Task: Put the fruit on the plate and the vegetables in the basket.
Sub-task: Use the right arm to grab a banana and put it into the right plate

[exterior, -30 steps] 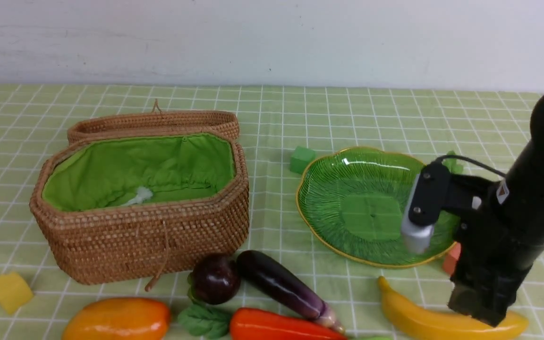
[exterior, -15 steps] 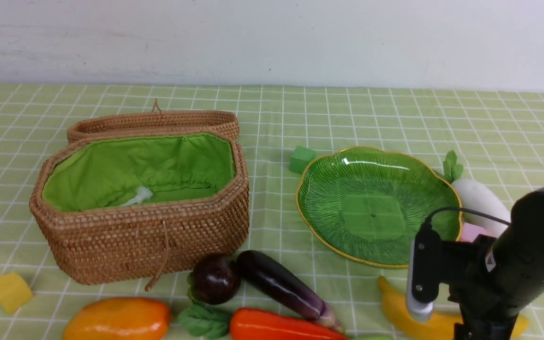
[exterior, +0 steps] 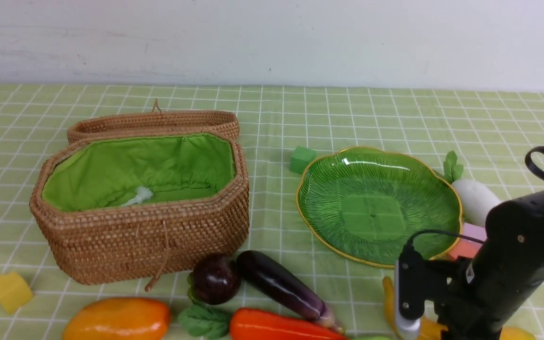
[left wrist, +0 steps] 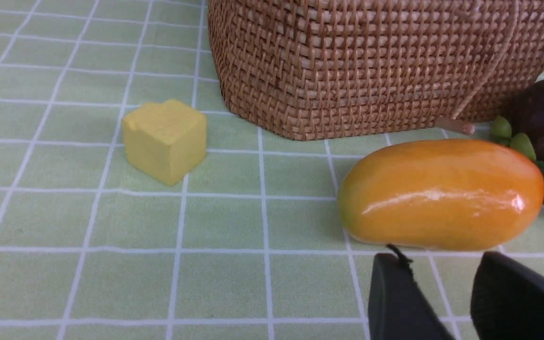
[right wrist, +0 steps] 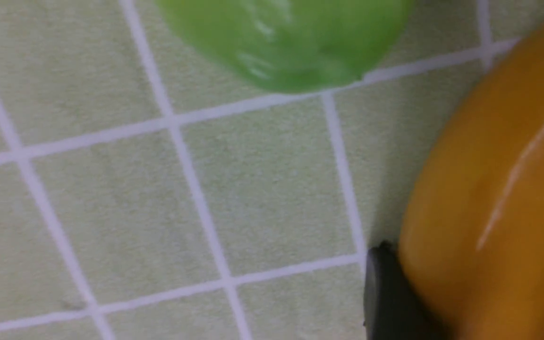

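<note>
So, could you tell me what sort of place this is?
Likely a robot test bench, not a kitchen: a checked tablecloth against a bare white wall, toy produce like the mango, and a yellow foam cube.

Basket [exterior: 140, 236]: brown woven wicker, elongated octagon, lined in bright green fabric; stands upright at left. Its lid [exterior: 154, 122] is open and lies behind the body.

Plate [exterior: 376, 208]: green ribbed glass, leaf-shaped, thin gold rim; lies flat at right.

Mango [exterior: 116, 318]: orange-yellow, oval, on its side in front of the basket.

Maroon fruit [exterior: 214, 278]: round, dark, at the basket's near right corner.

Eggplant [exterior: 281, 283]: long, dark purple, lies diagonally directly beside the maroon fruit.

Carrot [exterior: 276, 326]: red-orange, green leaves pointing left, at the near edge below the eggplant.

Radish [exterior: 475, 198]: white, green leaves, just beyond the plate's right rim.

Banana [right wrist: 489, 189]: yellow, lies nearer than the plate, largely occluded in the front view
</note>
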